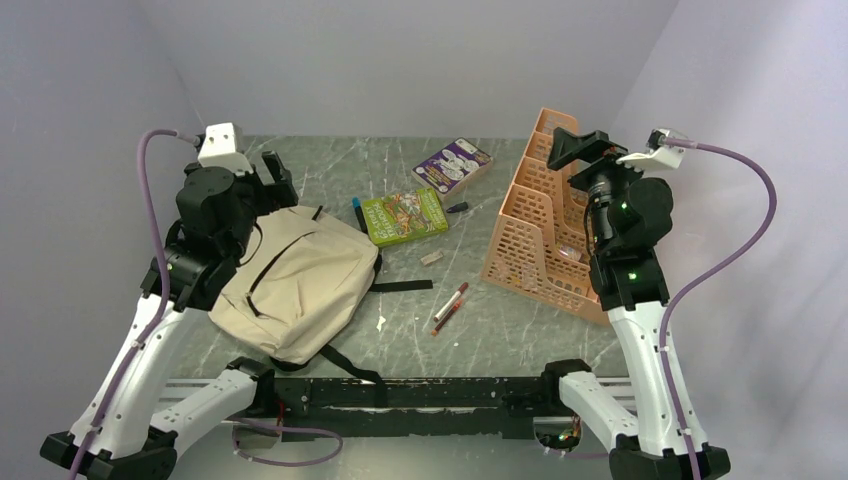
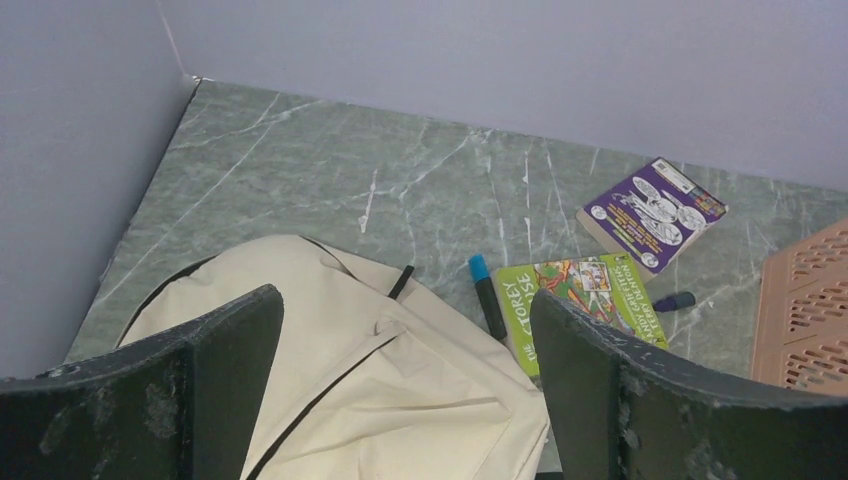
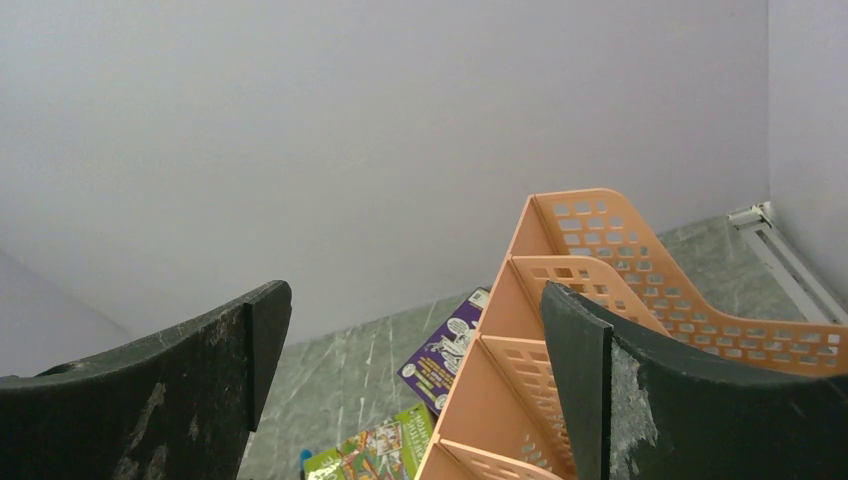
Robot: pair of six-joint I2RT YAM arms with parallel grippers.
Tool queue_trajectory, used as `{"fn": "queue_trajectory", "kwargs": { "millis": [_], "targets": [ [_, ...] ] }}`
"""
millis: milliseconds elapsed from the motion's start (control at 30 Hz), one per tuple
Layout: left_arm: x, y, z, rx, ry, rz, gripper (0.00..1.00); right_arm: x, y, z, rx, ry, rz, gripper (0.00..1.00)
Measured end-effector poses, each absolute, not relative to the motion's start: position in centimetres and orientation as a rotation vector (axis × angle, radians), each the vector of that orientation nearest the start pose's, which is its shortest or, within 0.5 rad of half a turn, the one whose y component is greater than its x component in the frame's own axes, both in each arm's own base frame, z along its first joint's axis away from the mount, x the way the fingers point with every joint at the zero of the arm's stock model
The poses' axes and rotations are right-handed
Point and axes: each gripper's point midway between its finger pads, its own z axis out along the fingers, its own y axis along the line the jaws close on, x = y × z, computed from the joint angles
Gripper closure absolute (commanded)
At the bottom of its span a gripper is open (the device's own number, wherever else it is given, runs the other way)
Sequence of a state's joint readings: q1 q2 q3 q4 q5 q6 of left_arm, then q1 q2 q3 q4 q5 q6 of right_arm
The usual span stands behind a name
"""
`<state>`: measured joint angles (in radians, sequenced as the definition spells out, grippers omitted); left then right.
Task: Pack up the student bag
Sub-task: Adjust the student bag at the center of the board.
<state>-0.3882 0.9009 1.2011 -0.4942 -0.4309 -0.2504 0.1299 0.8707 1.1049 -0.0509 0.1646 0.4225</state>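
Left gripper [image 1: 272, 172]: It is held wide open. Nothing is held and nothing is touched.
Right gripper [image 1: 577, 149]: It is held wide open too. Nothing is held. It is raised high over the orange organizer [image 1: 540, 240].
Student bag [image 1: 300, 280]: It is laid flat on the left side of the table [image 1: 330, 160]. Its zips look shut, so nothing seems to be packed yet.
Bag from the left gripper: The bag is found just below it and a little nearer to the robot. The far end of the bag is seen between the open fingers in the left wrist view.
Bag's long way: It is stretched from far to near and tipped a little to one side.
Nearer arm: The left arm is much nearer. The right arm is kept well apart from the bag.
Beside the bag: A blue-capped marker [image 1: 358, 213] and a green book [image 1: 404, 216] are laid just past its far right corner.
Farther out: Two red pens [image 1: 450, 305] are laid between the bag and the organizer. A purple book [image 1: 453, 164] is laid near the back.
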Motion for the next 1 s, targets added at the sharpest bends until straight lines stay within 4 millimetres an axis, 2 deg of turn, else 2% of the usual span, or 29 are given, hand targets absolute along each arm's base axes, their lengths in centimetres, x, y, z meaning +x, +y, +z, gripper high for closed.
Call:
{"fn": "queue_trajectory", "kwargs": {
  "millis": [200, 367, 467, 567, 667, 767, 867, 1000],
  "targets": [
    [29.8, -5.4, 36.8, -0.194, 1.725, -0.102, 0.02, 32.4, 3.0, 44.2, 0.344, 1.346, 0.350, 0.00],
    [30.2, -5.5, 36.4, -0.220, 1.738, -0.102, 0.02, 32.1, 3.5, 44.7, 0.315, 1.315, 0.379, 0.00],
    [30.4, -5.4, 36.0, -0.246, 1.748, -0.102, 0.05, 32.4, 4.5, 44.8, 0.267, 1.325, 0.421, 0.02],
    [30.6, -5.3, 35.5, -0.284, 1.760, -0.096, 0.04, 33.5, 6.5, 44.8, 0.183, 1.376, 0.484, 0.02],
    [30.6, -4.7, 34.1, -0.335, 1.799, -0.059, 0.04, 35.4, 9.2, 44.9, 0.079, 1.438, 0.566, 0.02],
    [30.3, -3.9, 33.0, -0.386, 1.831, -0.008, 0.03, 36.8, 12.5, 42.6, -0.006, 1.539, 0.637, 0.02],
    [29.5, -2.5, 32.8, -0.442, 1.818, 0.042, 0.03, 36.8, 17.4, 40.2, -0.115, 1.637, 0.698, 0.02],
    [28.1, -0.8, 33.7, -0.495, 1.770, 0.092, 0.03, 35.0, 25.5, 37.7, -0.296, 1.721, 0.797, 0.04]
  ]
}}
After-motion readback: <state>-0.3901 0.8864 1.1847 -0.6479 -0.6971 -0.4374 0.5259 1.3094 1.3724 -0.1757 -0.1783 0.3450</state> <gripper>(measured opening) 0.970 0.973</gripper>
